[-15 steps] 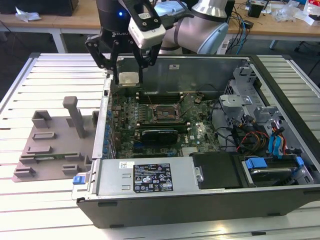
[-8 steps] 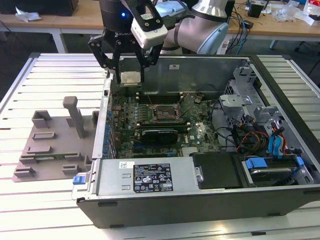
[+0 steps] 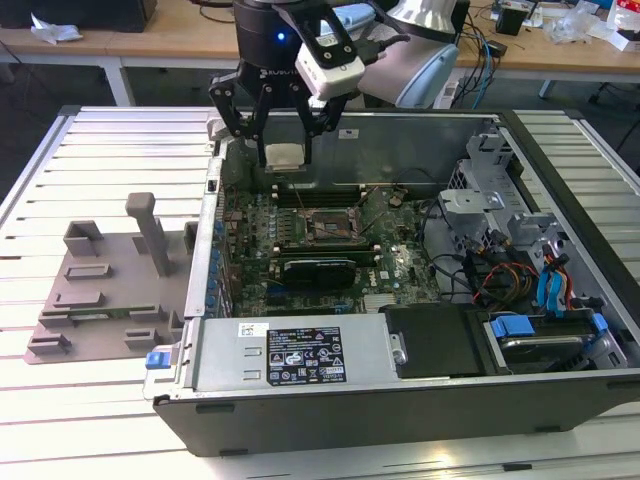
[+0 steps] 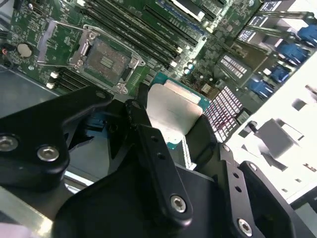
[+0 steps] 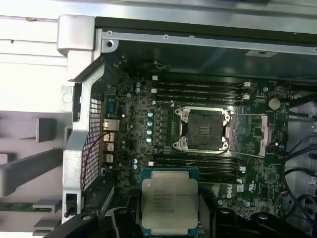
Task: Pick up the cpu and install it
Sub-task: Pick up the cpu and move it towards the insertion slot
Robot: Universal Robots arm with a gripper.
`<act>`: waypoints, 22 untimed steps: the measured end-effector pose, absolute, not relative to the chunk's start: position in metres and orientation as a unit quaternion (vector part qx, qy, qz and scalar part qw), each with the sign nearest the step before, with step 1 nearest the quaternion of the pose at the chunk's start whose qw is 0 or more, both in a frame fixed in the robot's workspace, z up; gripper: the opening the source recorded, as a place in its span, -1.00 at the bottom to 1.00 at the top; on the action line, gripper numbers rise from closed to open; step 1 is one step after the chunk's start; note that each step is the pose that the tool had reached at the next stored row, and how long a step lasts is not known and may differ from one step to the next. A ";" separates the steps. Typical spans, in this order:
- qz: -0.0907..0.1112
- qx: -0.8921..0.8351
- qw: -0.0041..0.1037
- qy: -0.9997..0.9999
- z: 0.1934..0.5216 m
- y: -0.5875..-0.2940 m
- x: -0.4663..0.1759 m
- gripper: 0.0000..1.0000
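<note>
My gripper hangs over the back left corner of the open computer case, shut on the cpu, a flat square chip with a silvery-white top. The chip is held level between the black fingers in both wrist views, its lid facing the camera in the first wrist view. The motherboard socket lies open with its metal retention frame swung aside; it sits lower and toward the exterior view's right of the chip. In the first wrist view the socket is clear of the cpu, with a memory slot row between them.
The grey plastic tray with upright posts rests on the slatted table at the exterior view's left. Inside the case are a black heatsink or card, drive cage, cables and the power supply. The case wall stands close to my gripper.
</note>
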State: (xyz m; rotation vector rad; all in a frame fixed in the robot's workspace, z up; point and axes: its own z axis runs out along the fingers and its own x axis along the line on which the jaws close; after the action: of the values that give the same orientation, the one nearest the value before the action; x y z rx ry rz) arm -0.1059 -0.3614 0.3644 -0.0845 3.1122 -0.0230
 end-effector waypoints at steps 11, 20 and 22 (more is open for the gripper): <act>-0.007 -0.027 0.014 1.000 0.355 -0.360 -0.091 0.09; -0.007 -0.027 0.014 1.000 0.345 -0.360 -0.081 0.09; -0.007 -0.027 0.014 1.000 0.343 -0.359 -0.078 0.09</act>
State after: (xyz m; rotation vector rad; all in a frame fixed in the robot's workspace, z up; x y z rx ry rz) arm -0.0775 -0.3592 0.3430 -0.0845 3.1123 -0.0231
